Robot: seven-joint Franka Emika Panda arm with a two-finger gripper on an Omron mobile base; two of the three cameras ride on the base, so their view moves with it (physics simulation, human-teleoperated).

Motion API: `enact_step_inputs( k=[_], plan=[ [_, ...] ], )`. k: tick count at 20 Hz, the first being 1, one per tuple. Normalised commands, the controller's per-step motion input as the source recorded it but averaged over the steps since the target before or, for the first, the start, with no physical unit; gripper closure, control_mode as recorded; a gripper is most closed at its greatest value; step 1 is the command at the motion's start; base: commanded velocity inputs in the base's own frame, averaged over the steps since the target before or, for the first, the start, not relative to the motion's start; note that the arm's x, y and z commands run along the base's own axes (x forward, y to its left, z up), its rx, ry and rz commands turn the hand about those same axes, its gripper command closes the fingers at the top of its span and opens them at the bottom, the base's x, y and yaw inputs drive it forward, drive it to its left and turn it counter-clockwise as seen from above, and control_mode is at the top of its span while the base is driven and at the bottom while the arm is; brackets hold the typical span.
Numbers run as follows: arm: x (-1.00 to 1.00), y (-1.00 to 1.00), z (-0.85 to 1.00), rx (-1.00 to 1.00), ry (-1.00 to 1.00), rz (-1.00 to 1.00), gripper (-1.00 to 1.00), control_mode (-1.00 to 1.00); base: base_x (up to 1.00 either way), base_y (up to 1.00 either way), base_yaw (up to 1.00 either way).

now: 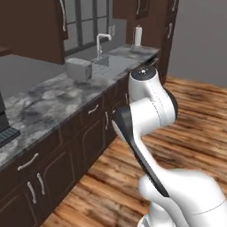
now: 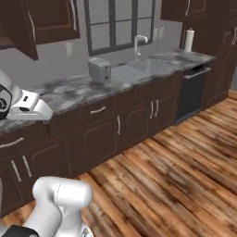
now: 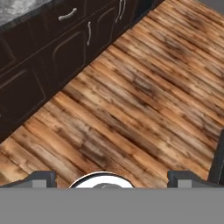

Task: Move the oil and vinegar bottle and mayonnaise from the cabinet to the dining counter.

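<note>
My gripper (image 3: pixel 113 178) is open, its two dark fingertips (image 3: pixel 43 177) set far apart with nothing between them. It points down at the bare wooden floor (image 3: pixel 144 87) in front of the low base cabinets. The dark brown wall cabinet (image 2: pixel 48 18) hangs above the wall counter with its left door open, and it also appears at the upper left (image 1: pixel 31 26) of the left base view. The oil and vinegar bottle and the mayonnaise are hidden. The dining counter is out of view.
A grey-marbled wall counter (image 2: pixel 69 90) carries a silver toaster (image 2: pixel 99 69), a sink with a faucet (image 2: pixel 139 44) and a paper towel roll (image 2: pixel 188 40). Base cabinets (image 1: pixel 80 142) and a dishwasher (image 2: pixel 192 92) stand below it. Wooden floor stretches to the right.
</note>
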Motion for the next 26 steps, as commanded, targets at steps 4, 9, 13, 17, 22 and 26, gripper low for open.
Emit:
enact_step_inputs(
  k=[4, 9, 13, 17, 22, 26],
  plan=[
    [0.0, 0.0, 0.0, 0.0, 0.0, 0.0, -1.0, 1.0, 0.94, 0.26, 0.6],
    [0.0, 0.0, 0.0, 0.0, 0.0, 0.0, -1.0, 1.0, 0.73, 0.26, 0.65],
    [0.0, 0.0, 0.0, 0.0, 0.0, 0.0, -1.0, 1.0, 0.84, 0.08, 0.62],
    [0.0, 0.0, 0.0, 0.0, 0.0, 0.0, -1.0, 1.0, 0.87, 0.0, 0.55],
    [0.0, 0.0, 0.0, 0.0, 0.0, 0.0, -1.0, 1.0, 0.81, -0.07, 0.39],
    [0.0, 0.0, 0.0, 0.0, 0.0, 0.0, -1.0, 1.0, 0.71, -0.09, 0.31]
  ],
)
